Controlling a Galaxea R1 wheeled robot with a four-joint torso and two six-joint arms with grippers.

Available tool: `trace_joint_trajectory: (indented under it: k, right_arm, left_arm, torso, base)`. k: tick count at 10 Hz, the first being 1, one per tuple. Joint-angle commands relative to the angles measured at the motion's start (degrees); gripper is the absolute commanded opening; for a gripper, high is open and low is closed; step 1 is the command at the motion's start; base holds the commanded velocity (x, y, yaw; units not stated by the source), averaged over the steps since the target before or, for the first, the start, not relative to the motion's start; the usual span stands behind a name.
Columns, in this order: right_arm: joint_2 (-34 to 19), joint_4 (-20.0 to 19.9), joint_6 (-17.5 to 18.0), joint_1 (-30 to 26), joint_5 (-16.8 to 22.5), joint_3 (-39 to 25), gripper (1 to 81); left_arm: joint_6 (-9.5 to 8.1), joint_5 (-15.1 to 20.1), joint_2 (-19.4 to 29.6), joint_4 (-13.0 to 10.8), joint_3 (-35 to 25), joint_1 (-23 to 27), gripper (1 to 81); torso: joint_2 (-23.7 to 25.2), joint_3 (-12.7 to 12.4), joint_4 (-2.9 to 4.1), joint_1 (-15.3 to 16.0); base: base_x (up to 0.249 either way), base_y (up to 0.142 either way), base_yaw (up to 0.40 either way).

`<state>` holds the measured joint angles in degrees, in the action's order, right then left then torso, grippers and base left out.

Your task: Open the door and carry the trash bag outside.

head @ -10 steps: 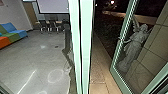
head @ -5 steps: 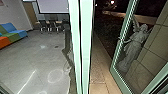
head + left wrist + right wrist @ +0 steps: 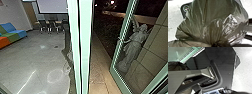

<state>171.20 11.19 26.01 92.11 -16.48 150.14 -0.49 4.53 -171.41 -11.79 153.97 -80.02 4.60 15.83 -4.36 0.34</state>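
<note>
From where I'm standing, hardly anything has shifted in the last second: the room's pale floor (image 3: 37, 60), the green uprights (image 3: 85, 45) and the paved strip (image 3: 100, 75) outside sit just as they did, so the robot seems to be pausing at the threshold. The glass door (image 3: 119, 81) looks swung open, the statue (image 3: 133, 47) visible through its pane, which suggests the opening step is largely done and the carrying remains. The trash bag (image 3: 209, 18) is close at the left wrist, dark olive, thin and bulging, shiny on one flank, creases fanning from its gathered neck (image 3: 214, 44). It probably hangs from that arm, though I can't tell whether the jaws on either side are spread or pressed together.
</note>
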Motion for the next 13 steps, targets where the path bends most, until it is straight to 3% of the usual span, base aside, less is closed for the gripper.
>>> trace_joint_trajectory:
  k: [1,9,10,13]
  right_arm:
    - [-0.22,0.94,-0.09,-0.83,2.68,-0.12,81.1]
    - [-0.14,0.94,-0.09,-0.92,2.95,-0.12,81.1]
    - [-0.14,0.94,-0.09,-0.92,2.95,-0.12,81.1]
    - [-0.05,0.94,-0.17,-0.92,3.03,-0.12,81.1]
  left_arm:
    - [-0.04,3.46,0.01,0.36,-0.07,2.01,1.0]
    - [0.05,3.46,-0.34,0.01,-0.07,1.92,1.0]
    - [0.05,3.46,-0.34,0.01,-0.07,1.92,1.0]
    - [0.05,3.46,-0.34,-0.08,-0.07,1.92,1.0]
  torso:
    - [0.0,0.0,0.0,0.0]
    - [0.02,0.0,0.0,-0.02]
    - [0.02,-4.17,0.0,-0.02]
    - [0.0,-8.31,0.0,0.0]
  base:
    - [0.0,-0.124,0.0]
    - [0.0,-0.131,0.0]
    - [0.0,-0.144,0.0]
    - [0.0,-0.144,0.0]
